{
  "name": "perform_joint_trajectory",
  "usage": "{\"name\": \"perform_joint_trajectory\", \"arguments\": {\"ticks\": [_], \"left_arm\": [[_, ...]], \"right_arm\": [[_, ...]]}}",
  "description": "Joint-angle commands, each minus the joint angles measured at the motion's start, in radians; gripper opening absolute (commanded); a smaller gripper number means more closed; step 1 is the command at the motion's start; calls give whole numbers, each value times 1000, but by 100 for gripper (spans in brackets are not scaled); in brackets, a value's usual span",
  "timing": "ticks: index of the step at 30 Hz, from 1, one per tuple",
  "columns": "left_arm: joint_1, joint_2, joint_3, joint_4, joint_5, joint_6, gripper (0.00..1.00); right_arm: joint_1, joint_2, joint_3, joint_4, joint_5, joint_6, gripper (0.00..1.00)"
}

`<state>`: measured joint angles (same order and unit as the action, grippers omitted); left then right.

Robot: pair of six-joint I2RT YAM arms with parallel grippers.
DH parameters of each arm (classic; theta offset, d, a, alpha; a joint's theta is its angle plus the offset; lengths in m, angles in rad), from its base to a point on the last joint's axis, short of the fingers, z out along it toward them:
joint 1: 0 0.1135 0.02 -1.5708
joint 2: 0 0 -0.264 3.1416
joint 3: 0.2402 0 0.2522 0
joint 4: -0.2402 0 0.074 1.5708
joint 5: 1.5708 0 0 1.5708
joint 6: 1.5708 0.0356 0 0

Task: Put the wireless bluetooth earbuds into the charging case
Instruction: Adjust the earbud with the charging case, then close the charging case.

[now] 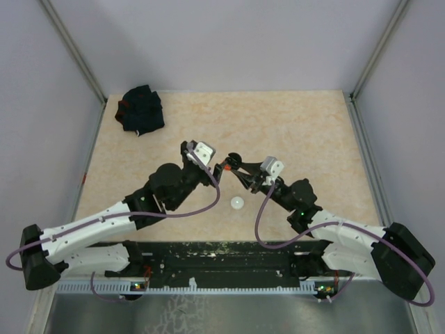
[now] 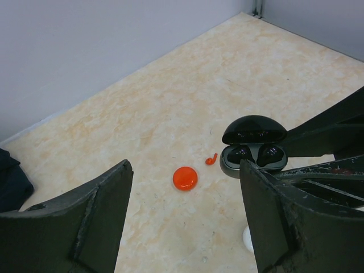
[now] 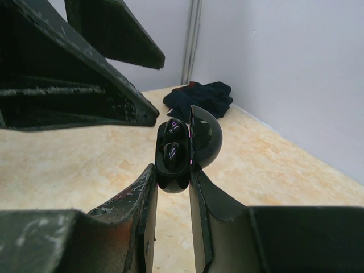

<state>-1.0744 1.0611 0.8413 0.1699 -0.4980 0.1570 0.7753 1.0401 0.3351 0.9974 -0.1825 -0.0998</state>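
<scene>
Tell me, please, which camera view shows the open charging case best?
Left wrist: the charging case shows nearly whole, lid raised, both wells visible. Right wrist shows it close but partly hidden within the right claw; top external shows only a dark speck.

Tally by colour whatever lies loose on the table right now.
Red: 2, the red ball and the small hooked earbud.
White: 1, the white ball.
Black: 1, the fabric bundle.
Total: 4.
Not counted: the open charging case, held in the right gripper.
</scene>
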Motion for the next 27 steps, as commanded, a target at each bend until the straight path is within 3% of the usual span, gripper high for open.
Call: {"name": "perform_joint_trajectory", "arguments": {"ticks": [1, 10, 15, 27], "left_arm": [[51, -97, -24, -7, 136, -21, 81], [388, -162, -7, -125, 817, -165, 85], [471, -106, 30, -139, 1121, -209, 86], [498, -9, 90, -111, 1374, -259, 88]], "right_arm": [[-8, -24, 51, 4, -45, 26, 0], [-41, -29, 86, -95, -202, 39, 0], [-51, -21, 132, -194, -336, 7, 0], [-51, 26, 173, -196, -473, 15, 0]]}}
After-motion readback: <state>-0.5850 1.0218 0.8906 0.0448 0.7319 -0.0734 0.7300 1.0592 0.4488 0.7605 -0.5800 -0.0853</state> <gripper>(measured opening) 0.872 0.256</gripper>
